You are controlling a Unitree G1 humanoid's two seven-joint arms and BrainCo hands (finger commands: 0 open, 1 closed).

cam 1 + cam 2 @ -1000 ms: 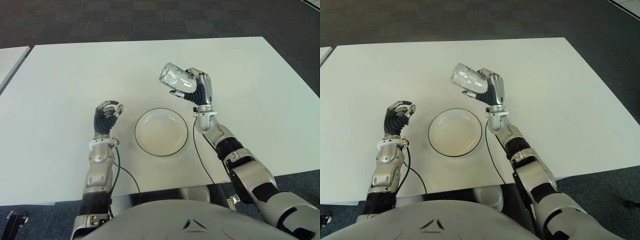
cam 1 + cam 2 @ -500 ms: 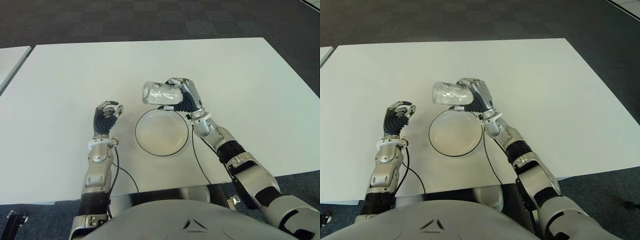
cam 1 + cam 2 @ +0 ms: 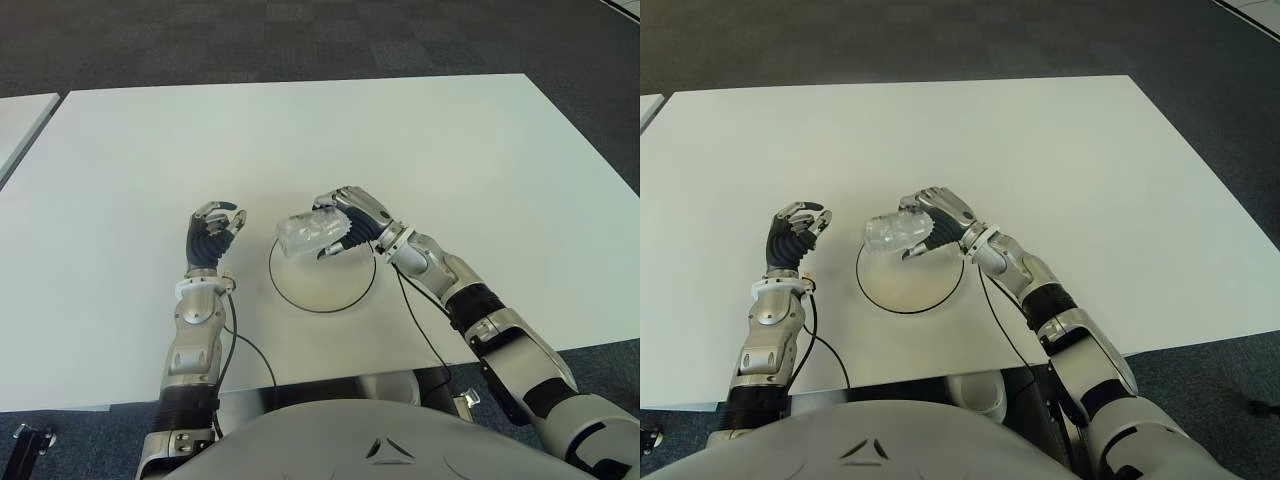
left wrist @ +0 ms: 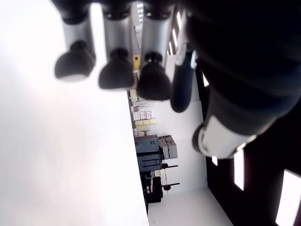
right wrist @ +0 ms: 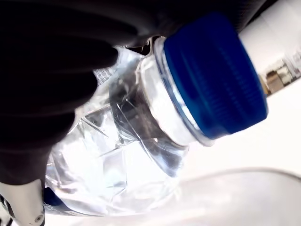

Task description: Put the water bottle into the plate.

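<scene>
1. The right robot hand (image 3: 350, 215) is wrapped around the water bottle (image 3: 312, 232), holding it on its side over the far rim of the plate (image 3: 322, 300).
2. The bottle lies flat, probably so it can settle inside the plate without toppling; whether it touches the plate is unclear.
3. The left robot hand (image 3: 212, 234) shows to the left of the plate, above the counter (image 3: 120, 160), fingers curled and holding nothing.
</scene>
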